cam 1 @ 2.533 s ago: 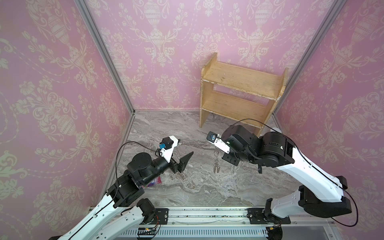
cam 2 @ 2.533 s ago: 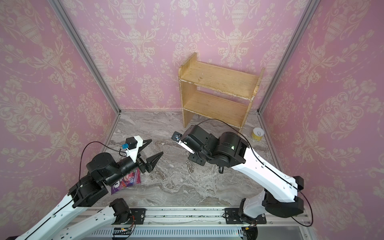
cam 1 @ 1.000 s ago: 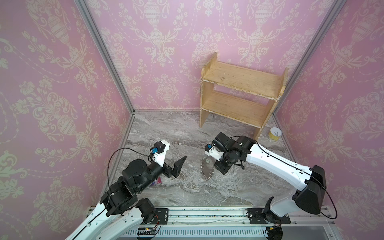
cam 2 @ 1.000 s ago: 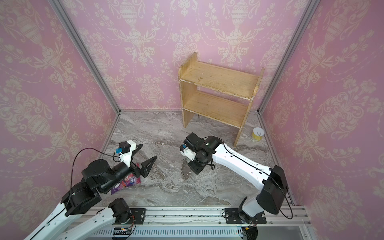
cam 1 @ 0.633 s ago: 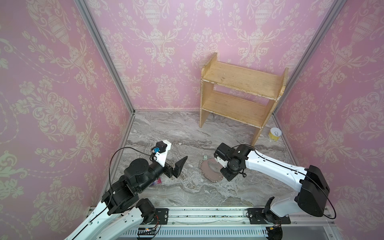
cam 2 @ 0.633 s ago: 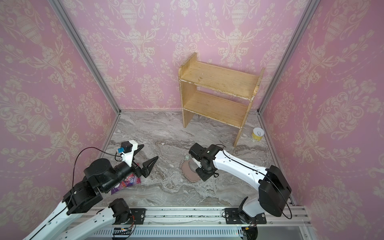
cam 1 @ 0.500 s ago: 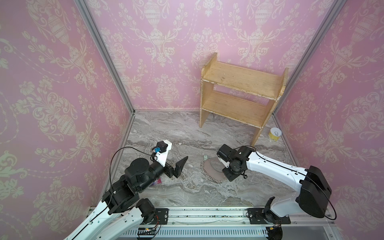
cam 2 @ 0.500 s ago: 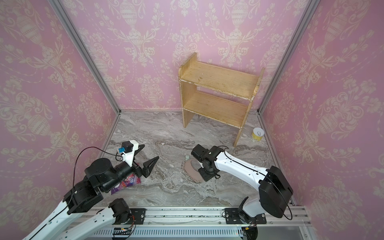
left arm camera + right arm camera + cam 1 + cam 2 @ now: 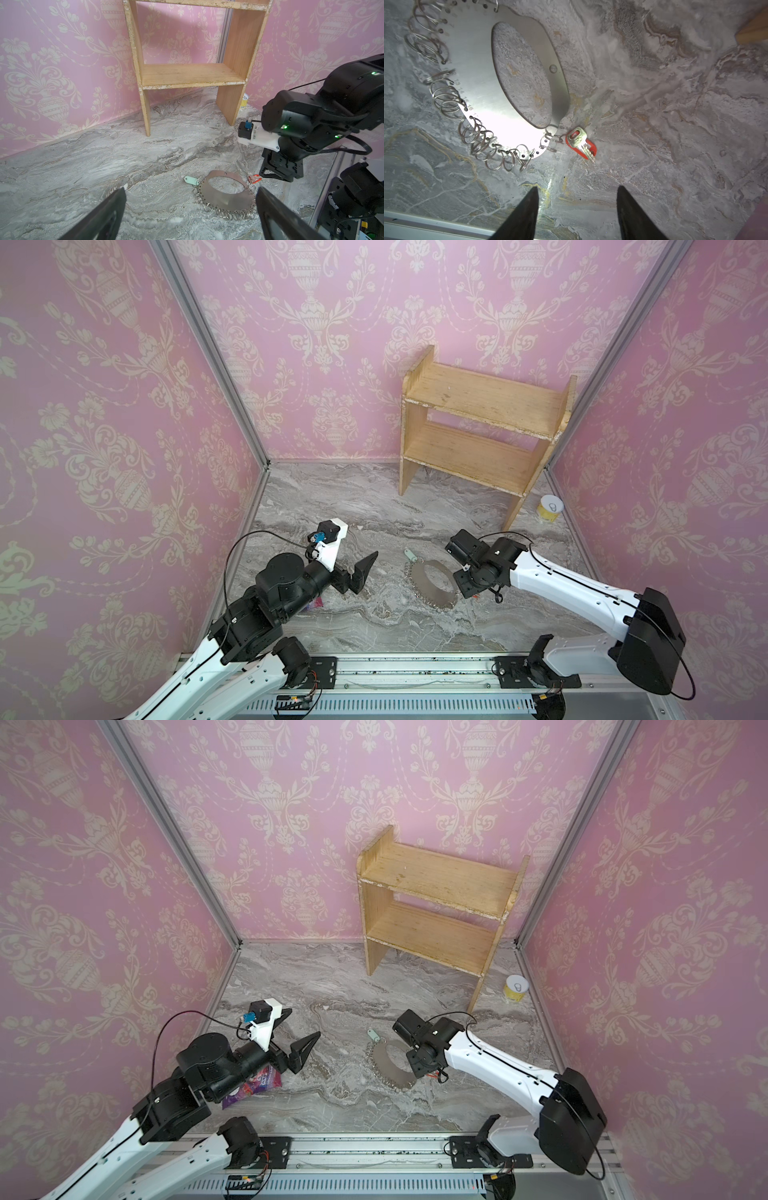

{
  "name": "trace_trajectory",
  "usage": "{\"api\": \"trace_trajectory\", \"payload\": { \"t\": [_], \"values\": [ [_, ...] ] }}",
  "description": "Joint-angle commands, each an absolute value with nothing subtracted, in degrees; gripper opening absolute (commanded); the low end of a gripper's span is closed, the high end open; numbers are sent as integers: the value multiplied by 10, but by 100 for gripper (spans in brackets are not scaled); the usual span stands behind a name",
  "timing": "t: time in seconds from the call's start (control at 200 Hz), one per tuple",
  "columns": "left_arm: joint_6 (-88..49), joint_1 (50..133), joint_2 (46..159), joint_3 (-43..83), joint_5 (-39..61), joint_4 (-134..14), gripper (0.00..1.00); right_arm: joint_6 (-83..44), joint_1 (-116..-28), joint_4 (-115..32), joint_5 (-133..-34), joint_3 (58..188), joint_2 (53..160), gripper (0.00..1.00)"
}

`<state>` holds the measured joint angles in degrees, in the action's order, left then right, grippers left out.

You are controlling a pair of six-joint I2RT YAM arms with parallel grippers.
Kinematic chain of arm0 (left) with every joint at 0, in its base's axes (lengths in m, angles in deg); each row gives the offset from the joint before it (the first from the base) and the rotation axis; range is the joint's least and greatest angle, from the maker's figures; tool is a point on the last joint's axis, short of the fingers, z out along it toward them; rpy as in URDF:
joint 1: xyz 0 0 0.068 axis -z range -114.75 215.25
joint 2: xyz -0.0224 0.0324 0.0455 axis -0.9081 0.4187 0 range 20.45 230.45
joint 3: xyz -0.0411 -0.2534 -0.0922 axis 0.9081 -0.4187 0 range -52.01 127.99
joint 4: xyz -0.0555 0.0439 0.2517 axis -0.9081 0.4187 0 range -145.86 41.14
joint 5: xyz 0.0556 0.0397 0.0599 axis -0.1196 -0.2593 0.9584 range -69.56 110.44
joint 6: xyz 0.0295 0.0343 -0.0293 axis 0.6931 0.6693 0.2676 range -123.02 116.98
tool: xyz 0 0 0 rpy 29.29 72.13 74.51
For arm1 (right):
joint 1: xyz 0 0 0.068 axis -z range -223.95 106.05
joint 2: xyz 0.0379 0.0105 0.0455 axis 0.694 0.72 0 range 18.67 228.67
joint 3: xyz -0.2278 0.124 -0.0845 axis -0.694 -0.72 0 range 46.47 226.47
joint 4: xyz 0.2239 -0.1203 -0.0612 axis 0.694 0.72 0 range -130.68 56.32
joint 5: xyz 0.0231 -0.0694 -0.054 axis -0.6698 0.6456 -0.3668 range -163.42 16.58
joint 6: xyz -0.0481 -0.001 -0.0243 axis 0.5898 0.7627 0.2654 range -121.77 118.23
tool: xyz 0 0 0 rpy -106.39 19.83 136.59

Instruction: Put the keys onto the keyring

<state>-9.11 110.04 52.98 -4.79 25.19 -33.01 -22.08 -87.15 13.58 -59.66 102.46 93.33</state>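
Keyring (image 9: 436,596) now down, right claw (image 9: 577,187) parted; keys (image 9: 580,142) clear only from wrists.

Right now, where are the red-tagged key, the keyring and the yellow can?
Red-tagged key (image 9: 580,138): right wrist view, on the silver key head.
Keyring (image 9: 473,62): right wrist view, on its flat band.
Yellow can (image 9: 551,503): a top view, on its lid.

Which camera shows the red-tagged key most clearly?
Right wrist view: the key lies close and unobstructed beside the keyring. Left wrist view shows only a small red speck; in both top views the right arm nearly hides it.
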Motion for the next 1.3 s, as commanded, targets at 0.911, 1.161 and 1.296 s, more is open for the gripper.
{"api": "trace_trajectory", "payload": {
  "t": [0.911, 1.161, 1.296],
  "values": [
    [55, 854, 759, -356, 473, -914, 99, 12, -553, -565, -650, 783, 867, 100],
    [58, 794, 863, -390, 407, -1039, 99, 21, -513, -700, -671, 735, 936, 100],
    [65, 775, 933, -395, 395, -1115, 99, 20, -507, -731, -685, 733, 968, 100]
  ]
}}
